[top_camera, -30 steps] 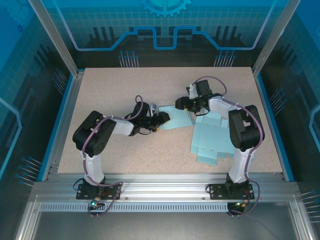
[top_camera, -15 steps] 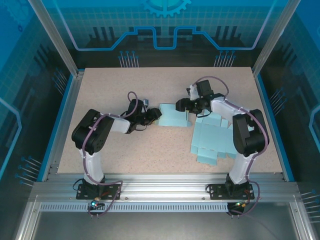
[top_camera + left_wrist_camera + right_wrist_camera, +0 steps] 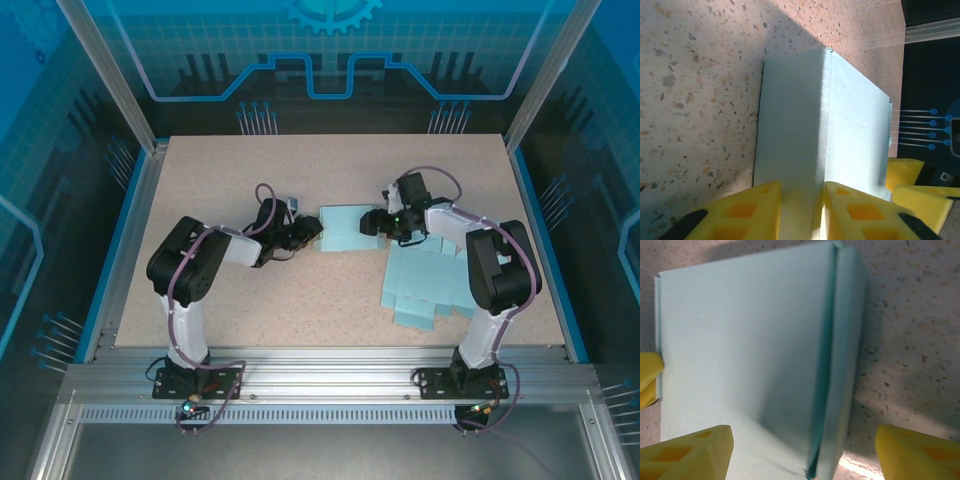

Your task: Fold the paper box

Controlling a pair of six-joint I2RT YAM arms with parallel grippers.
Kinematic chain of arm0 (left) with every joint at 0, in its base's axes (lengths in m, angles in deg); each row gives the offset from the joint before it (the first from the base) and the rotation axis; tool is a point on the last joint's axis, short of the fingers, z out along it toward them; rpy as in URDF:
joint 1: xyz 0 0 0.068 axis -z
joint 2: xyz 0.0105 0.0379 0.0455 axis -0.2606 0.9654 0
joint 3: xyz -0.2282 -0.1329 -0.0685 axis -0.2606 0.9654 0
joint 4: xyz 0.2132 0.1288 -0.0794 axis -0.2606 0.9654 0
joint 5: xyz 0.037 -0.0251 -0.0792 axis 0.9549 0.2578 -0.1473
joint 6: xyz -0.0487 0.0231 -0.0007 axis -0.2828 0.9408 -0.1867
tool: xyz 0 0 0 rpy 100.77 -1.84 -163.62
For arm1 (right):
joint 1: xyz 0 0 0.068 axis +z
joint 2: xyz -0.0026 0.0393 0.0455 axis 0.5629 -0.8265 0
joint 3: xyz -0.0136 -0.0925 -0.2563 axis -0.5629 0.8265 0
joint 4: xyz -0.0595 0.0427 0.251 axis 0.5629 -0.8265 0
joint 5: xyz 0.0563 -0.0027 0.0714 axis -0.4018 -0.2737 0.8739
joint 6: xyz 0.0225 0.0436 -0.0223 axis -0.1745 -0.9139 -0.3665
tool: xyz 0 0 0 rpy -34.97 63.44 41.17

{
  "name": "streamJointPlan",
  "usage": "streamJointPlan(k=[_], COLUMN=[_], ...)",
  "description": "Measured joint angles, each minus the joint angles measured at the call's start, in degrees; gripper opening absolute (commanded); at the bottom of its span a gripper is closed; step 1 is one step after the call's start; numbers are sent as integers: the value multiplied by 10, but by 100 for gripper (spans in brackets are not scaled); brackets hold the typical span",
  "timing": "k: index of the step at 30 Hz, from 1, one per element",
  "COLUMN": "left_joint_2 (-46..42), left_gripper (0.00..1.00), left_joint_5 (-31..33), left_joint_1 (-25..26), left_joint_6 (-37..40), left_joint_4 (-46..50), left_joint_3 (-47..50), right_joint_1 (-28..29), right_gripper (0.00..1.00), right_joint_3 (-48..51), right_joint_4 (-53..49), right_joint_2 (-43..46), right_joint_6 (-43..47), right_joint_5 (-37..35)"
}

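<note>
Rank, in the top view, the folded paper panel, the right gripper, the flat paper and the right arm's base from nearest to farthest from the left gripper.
1. Folded paper panel, right beside the left gripper.
2. Right gripper, at the panel's right edge.
3. Flat paper, toward the right arm.
4. Right arm's base, bottom right.

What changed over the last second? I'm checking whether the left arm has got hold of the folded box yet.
The left gripper drew back leftward and closed its fingers on the left edge of the folded box. The right gripper slid nearer and slightly right at the box's other edge, jaws open and straddling it. The box squared up. The separate flat paper stayed put on the table.
</note>
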Motion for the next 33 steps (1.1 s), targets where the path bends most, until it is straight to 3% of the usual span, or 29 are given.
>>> streamJointPlan(k=[6,18,23,31,33], left_joint_2=[0,0,0,0,0], left_gripper=[15,15,15,20,24], left_joint_5=[-2,-2,-2,-2,-2], left_joint_1=[-11,-21,-21,-24,-25], left_joint_6=[-2,0,0,3,5], left_joint_4=[-7,-7,-7,-2,-2], left_joint_3=[0,1,1,1,1], right_joint_1=[-9,-29,-28,-24,-24], right_gripper=[78,76,68,39,37], right_joint_3=[3,3,-4,-10,-10], right_joint_4=[32,165,216,268,275], right_joint_2=[-2,-78,-104,-104,-104], right_joint_6=[-16,-52,-68,-87,-91], right_joint_5=[33,181,221,250,253])
